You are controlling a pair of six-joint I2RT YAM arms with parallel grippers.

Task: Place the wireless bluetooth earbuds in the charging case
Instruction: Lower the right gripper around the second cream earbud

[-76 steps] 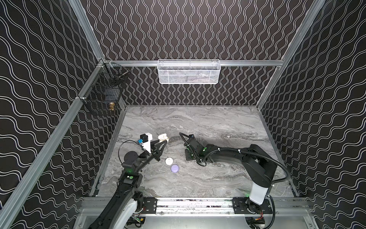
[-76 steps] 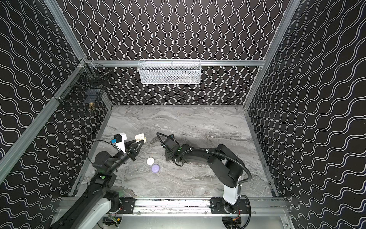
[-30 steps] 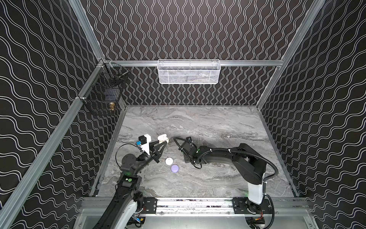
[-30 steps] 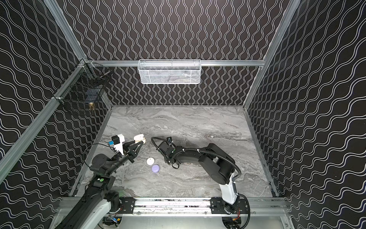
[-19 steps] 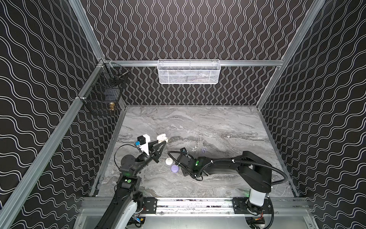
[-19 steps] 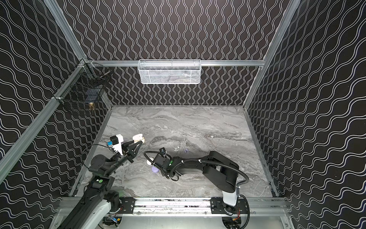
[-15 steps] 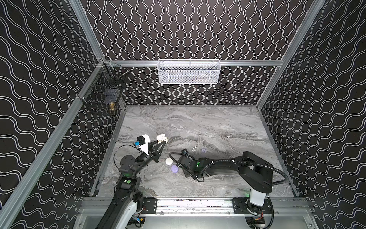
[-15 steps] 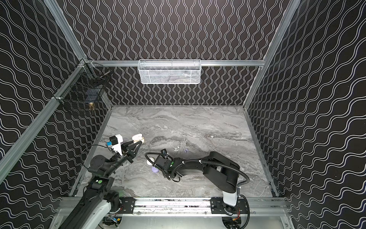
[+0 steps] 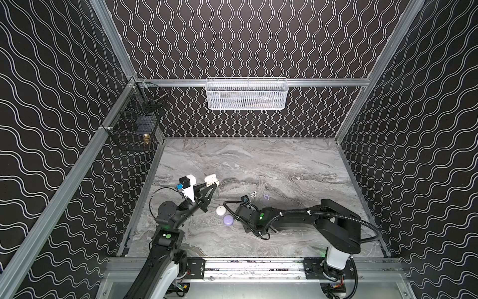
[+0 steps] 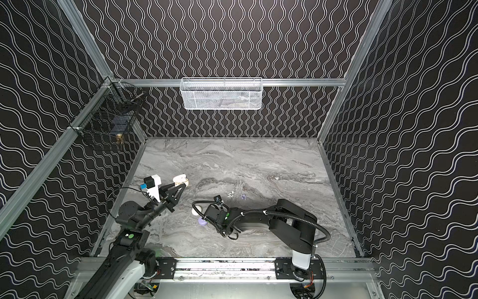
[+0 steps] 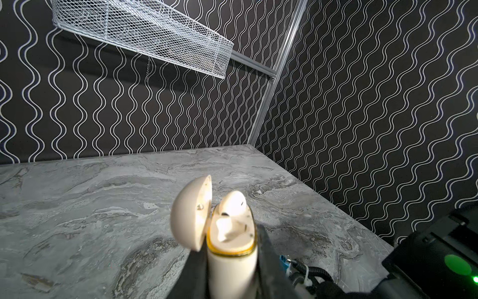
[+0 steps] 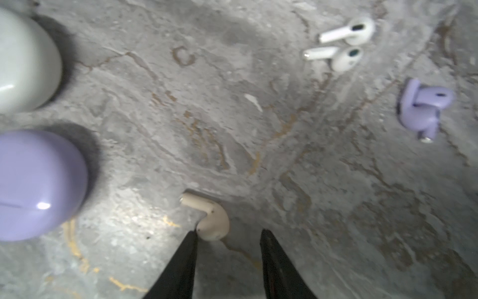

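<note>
- Grey marble tabletop (image 9: 258, 160) underfoot, boxed in by black walls (image 9: 258, 38) with white wavy lines. A white mesh basket (image 9: 247, 94) hangs on the back rail and a black wire basket (image 9: 134, 126) sits in the left corner.
- Left gripper (image 9: 210, 186) is up on the left side of the table, its jaws pinching the cream charging case (image 11: 231, 261) by the body.
- That case stands upright in the grip, with its lid (image 11: 192, 212) hinged open to one side.
- One seated earbud (image 11: 234, 203) pokes its head out of the case. What fills the slot beside it I cannot tell.
- Right gripper (image 12: 227, 238) is low over the marble near the middle, jaws spread apart and gripping nothing.
- The loose cream earbud (image 12: 209, 222) lies on the marble with its bulb touching the tip of one finger and its stem pointing away.
- Further out, two white earbuds (image 12: 346, 31) lie side by side, nearly touching, with two lavender earbuds (image 12: 424, 108) near them. In both top views they are tiny specks beyond the right gripper.
- The closed white case (image 9: 220, 211) and closed lavender case (image 9: 228, 220) rest just beside each other on the marble, between the two grippers.
</note>
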